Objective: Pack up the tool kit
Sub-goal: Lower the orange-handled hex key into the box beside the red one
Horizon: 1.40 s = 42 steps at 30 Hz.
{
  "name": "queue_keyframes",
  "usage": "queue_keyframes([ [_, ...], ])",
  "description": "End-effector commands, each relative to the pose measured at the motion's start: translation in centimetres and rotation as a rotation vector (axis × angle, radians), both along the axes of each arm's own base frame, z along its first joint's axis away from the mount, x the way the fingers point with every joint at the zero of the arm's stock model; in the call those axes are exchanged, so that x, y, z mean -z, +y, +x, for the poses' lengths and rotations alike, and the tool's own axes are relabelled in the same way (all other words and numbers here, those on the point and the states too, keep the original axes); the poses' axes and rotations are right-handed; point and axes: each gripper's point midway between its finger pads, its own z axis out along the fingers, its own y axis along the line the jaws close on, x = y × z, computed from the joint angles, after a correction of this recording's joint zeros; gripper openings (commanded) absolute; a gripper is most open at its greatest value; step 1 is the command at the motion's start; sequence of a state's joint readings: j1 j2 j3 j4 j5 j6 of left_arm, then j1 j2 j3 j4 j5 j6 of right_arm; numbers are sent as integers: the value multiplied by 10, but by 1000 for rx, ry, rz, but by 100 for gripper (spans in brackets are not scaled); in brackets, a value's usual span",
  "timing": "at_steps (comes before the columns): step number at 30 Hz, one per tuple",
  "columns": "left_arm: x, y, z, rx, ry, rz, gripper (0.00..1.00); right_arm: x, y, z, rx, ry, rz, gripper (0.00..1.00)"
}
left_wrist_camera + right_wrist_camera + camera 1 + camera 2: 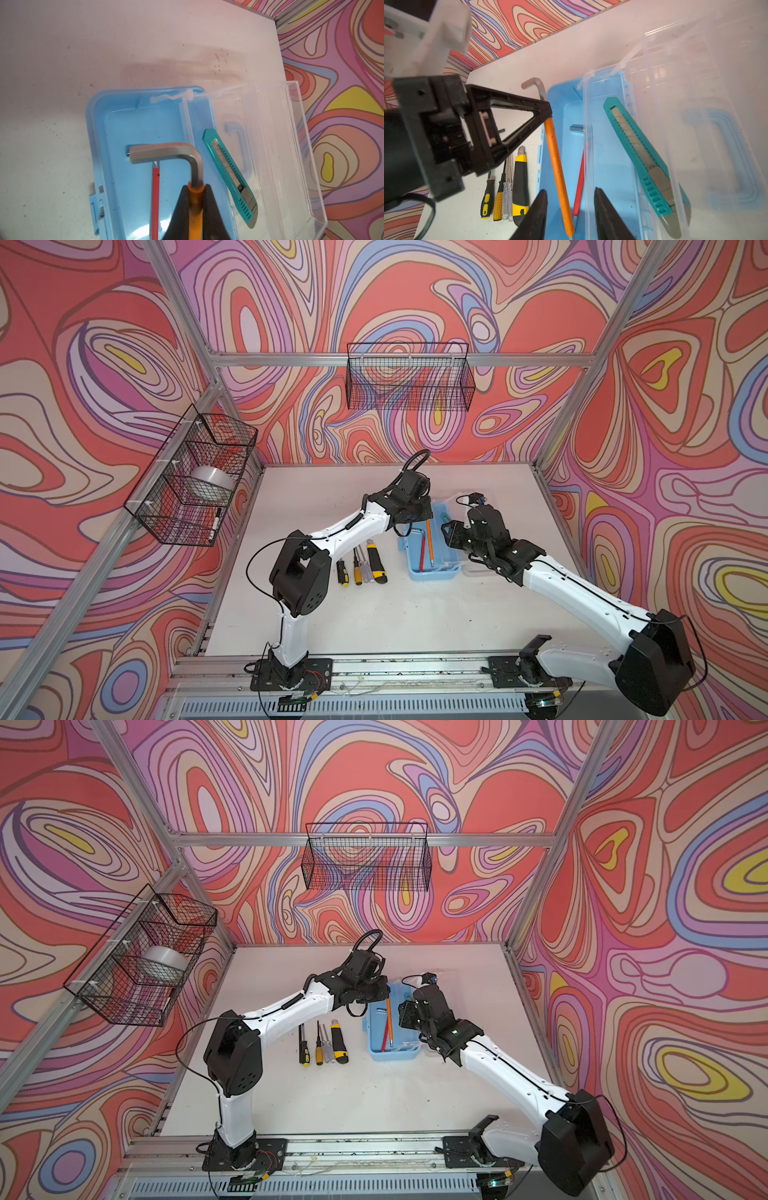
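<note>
The light-blue tool kit box [436, 574] [128, 124] stands with its clear lid [280, 145] [695, 83] swung open to the right. My left gripper [195, 187] [419, 520] is shut on the orange-sleeved hex key [164, 150] [558, 166], which slants down into the box. A red-sleeved hex key [155, 197] [580, 182] lies on the box floor. A teal utility knife [230, 178] [639, 151] rests by the lid's hinge edge. My right gripper [571, 189] [446, 531] hovers open over the box, holding nothing.
Left of the box lie a yellow-black utility knife [376, 562] and several screwdrivers [357, 568] in a row. A black wire basket [409, 377] hangs on the back wall. Another basket [166, 506] at the left holds a tape roll [208, 485] and a marker [214, 524].
</note>
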State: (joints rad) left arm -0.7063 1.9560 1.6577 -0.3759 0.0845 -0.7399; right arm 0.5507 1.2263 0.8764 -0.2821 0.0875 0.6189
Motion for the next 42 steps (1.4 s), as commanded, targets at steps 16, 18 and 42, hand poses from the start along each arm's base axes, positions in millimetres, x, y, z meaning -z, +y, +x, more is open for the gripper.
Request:
queue_keyframes([
  [16,70,6,6,13,110,102,0,15,5,9,-16,37,-6,39],
  [18,79,5,5,17,131,115,0,14,6,10,-17,34,-3,39],
  [42,26,19,7,38,-22,151,51,-10,29,18,-137,-20,18,45],
])
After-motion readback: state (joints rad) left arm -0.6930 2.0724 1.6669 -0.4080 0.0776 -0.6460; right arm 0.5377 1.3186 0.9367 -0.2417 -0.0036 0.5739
